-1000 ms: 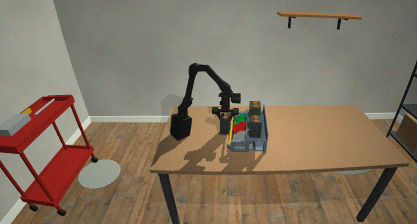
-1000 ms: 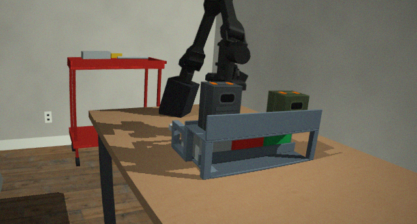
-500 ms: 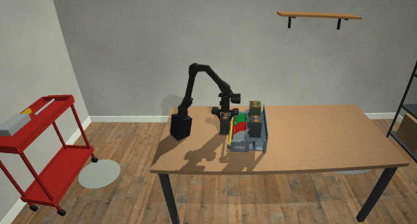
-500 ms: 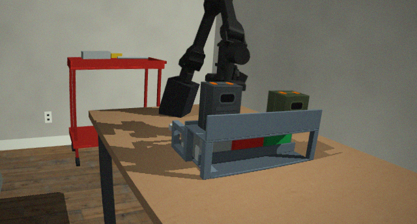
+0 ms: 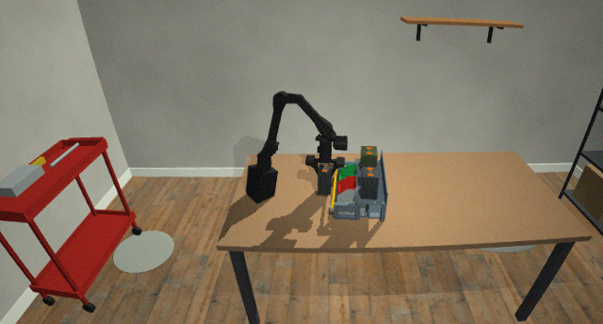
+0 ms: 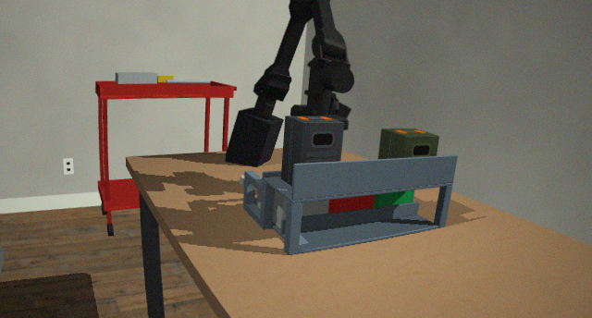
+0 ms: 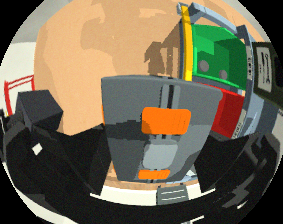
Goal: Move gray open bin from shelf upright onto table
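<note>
A closed gray case stands upright at the table's left middle, just left of the blue-gray shelf unit [image 5: 360, 192]. Orange tabs sit on it. I cannot tell whether its bottom touches the table. My gripper [image 5: 325, 166] comes down from above and is shut on the case's top. In the wrist view the case [image 7: 154, 129] fills the middle. In the exterior view it is hidden behind the shelf unit [image 6: 351, 202] and a dark bin [image 6: 312, 144]; my gripper [image 6: 319, 111] shows above them.
The shelf unit holds a dark bin [image 5: 368, 183] and an olive bin [image 5: 368, 153] on top, and green [image 5: 348, 170], red and gray bins below. The arm's base [image 5: 261, 183] is at the table's left edge. A red cart [image 5: 52, 211] stands on the floor at the left.
</note>
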`<state>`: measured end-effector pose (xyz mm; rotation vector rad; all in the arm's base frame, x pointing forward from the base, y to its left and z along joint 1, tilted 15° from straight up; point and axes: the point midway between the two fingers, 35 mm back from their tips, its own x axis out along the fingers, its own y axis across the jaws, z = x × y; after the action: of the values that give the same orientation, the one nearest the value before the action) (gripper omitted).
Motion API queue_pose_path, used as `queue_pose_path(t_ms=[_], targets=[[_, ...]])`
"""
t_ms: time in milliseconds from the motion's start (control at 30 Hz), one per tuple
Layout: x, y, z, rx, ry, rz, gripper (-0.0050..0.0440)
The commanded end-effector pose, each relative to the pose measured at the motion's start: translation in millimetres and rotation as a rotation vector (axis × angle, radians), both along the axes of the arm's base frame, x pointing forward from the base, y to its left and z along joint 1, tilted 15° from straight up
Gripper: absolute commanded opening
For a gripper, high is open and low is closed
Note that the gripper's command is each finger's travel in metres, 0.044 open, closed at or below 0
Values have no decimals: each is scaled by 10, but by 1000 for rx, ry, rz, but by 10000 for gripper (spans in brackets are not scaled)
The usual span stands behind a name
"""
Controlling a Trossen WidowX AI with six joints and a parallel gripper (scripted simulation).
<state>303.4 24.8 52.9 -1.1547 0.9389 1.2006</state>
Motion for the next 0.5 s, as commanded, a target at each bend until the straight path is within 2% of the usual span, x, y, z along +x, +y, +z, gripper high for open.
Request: queue_pose_path(t_ms=[0, 467], targets=[[64, -6, 133, -3, -48, 0, 0], [76, -10, 163, -3, -58, 0, 0]])
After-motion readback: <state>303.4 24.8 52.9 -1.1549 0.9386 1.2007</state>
